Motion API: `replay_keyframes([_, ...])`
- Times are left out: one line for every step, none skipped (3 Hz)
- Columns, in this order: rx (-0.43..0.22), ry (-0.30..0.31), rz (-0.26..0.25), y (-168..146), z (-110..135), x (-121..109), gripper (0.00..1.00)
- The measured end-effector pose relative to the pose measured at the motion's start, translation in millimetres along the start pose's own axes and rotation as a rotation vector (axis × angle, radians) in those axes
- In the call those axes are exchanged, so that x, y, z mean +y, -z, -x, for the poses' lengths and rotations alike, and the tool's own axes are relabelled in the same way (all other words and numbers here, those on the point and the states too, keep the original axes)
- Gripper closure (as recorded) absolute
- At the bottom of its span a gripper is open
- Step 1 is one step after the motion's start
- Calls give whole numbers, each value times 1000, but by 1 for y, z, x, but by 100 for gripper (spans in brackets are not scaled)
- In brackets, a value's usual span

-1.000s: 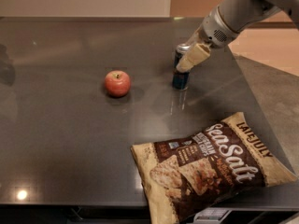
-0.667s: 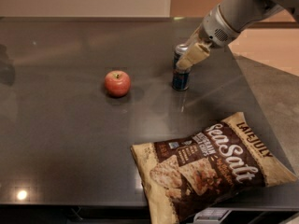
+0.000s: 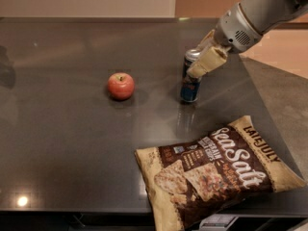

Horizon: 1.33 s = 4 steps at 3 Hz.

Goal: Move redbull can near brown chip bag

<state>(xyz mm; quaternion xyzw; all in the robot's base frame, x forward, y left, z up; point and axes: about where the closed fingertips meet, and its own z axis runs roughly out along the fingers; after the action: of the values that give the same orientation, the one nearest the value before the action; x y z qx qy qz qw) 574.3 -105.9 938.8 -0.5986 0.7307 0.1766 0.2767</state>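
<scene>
Thin aluminium, the redbull can [image 3: 190, 89] beyond the brown chip bag [image 3: 216, 170] looks light, slick and dentable, so hold mid-body; the gripper [image 3: 199, 64] sits at its top, grip state unclear.

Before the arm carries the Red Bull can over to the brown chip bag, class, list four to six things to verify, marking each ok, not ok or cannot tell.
1. The redbull can stands upright on the table: ok.
2. The gripper is at the can's upper part: ok.
3. The grasp on the can is firm: cannot tell.
4. The table between the can and the brown chip bag is bare: ok.
5. The apple is off that route, apart from the can: ok.
6. The bag lies fully on the table: not ok, its near end seems to overhang the front edge.
</scene>
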Motion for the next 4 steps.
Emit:
replay_keyframes([2,-12,48,10,-5,33,100])
replay_keyframes([14,-32,81,15,-17,58,100])
replay_keyframes([44,-28,77,14,-28,72,83])
replay_keyframes([63,-26,69,13,-37,77,59])
